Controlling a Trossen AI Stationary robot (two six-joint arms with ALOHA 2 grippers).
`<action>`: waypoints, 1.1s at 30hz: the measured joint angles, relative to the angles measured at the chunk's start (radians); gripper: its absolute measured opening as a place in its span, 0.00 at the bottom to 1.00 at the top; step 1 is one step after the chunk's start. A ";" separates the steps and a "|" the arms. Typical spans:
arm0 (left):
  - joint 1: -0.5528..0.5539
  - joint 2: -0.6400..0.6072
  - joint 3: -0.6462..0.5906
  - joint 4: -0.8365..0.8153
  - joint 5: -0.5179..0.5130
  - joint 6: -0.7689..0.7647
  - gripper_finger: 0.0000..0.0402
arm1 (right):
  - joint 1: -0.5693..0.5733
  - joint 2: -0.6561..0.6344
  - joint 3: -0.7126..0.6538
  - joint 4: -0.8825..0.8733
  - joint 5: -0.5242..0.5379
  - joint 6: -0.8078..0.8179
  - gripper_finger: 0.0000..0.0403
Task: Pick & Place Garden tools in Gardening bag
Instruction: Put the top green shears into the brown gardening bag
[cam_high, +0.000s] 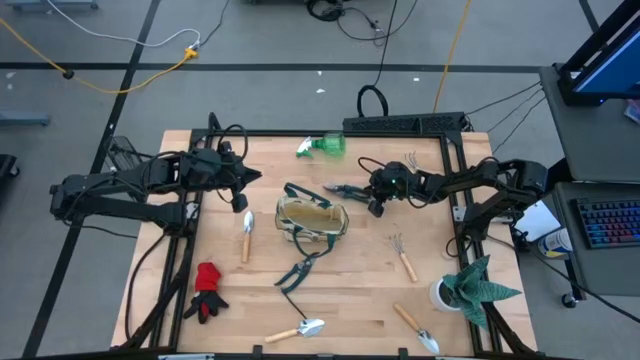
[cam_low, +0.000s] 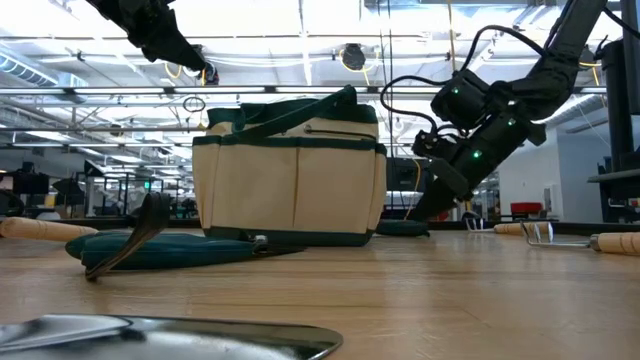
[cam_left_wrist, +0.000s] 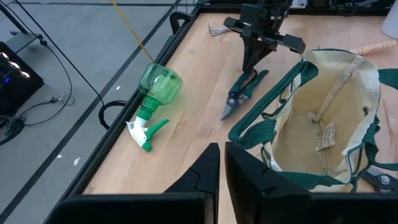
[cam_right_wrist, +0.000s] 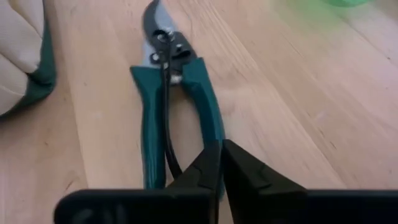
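Shears (cam_right_wrist: 163, 118): teal-handled, flat on bench (cam_high: 370, 290) near far edge, beside bag (cam_high: 312, 220). Right hand (cam_right_wrist: 221, 163) down over handles, fingers pressed together, gripping nothing visible. Left hand (cam_high: 247, 176) pressed together, raised near left edge.

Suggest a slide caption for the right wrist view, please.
Right hand shut on the green-handled pruning shears lying on the wooden table.

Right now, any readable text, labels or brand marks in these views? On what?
None readable.
Tag inside the bag: print too small to read.
Paper beside the keyboard, off the table: blurred.
Pruning shears, spray bottle: no markings visible.
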 joint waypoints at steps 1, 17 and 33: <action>0.000 0.000 0.000 0.000 0.000 0.000 0.08 | 0.000 0.000 -0.001 0.013 -0.004 0.000 0.01; 0.000 0.000 0.000 -0.009 0.000 0.001 0.08 | 0.007 0.003 0.000 0.092 -0.078 -0.013 0.27; 0.000 0.000 0.000 -0.008 0.000 0.001 0.08 | 0.029 0.001 0.185 -0.236 -0.069 0.033 0.28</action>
